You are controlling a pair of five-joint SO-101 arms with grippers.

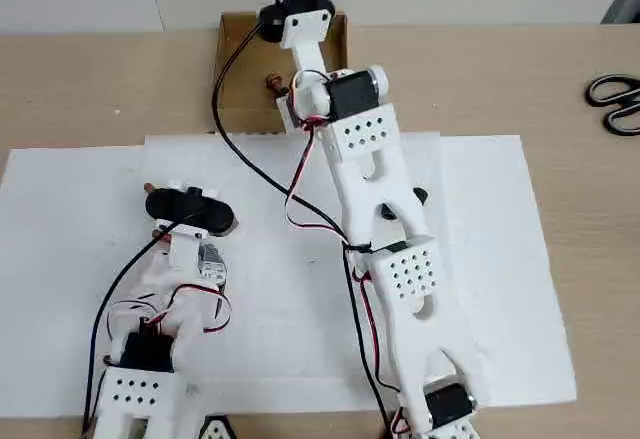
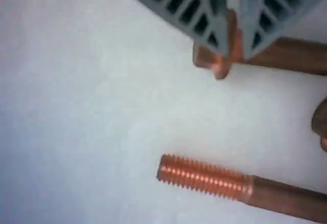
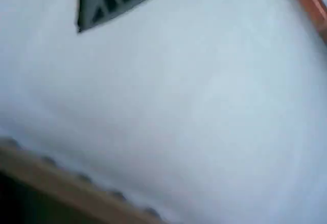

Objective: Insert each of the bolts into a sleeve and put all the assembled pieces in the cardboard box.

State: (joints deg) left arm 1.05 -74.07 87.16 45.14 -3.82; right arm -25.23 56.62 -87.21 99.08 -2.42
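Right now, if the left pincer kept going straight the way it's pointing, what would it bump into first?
Probably the white paper right below it. The left pincer pinches a copper piece, so that piece would press onto the paper first. The threaded bolt lies off to the side.

We are finding no readable text, label, number or sign — not on the cardboard box point(image 1: 250, 99), not elsewhere.

One overhead, two wrist cameras.
My high view looks down over the counter point(image 1: 80, 79); the left wrist view faces its white sheet point(image 1: 270, 299) from very close, the right equally close.
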